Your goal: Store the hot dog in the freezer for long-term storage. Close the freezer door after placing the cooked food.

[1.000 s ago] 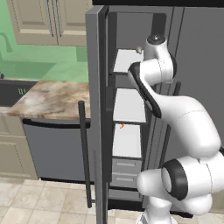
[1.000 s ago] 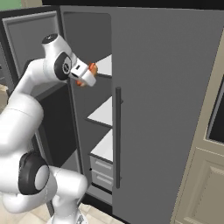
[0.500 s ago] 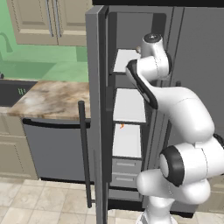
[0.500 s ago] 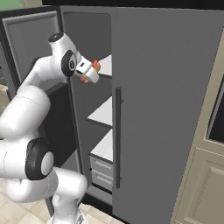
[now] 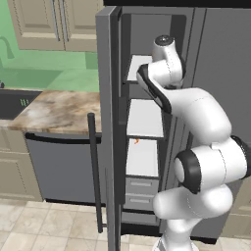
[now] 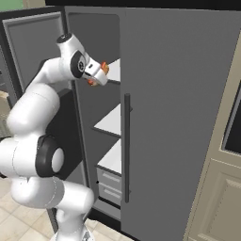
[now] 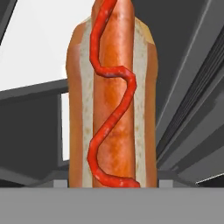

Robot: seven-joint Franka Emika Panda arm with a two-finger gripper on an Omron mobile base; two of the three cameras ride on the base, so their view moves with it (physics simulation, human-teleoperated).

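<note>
Gripper [image 6: 97, 75] has swung nearer the top shelf [image 6: 114, 70] at twelve o'clock inside the freezer [image 5: 143, 147], clamped on the hot dog [image 7: 111, 100], so you should judge placement close, with the freezer door [image 5: 110, 122] open.

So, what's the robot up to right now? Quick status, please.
Gripper shut on the reddish-brown hot dog in its tan bun, at the top white shelf. Tall grey freezer door open. Nothing blocking the shelf.
</note>
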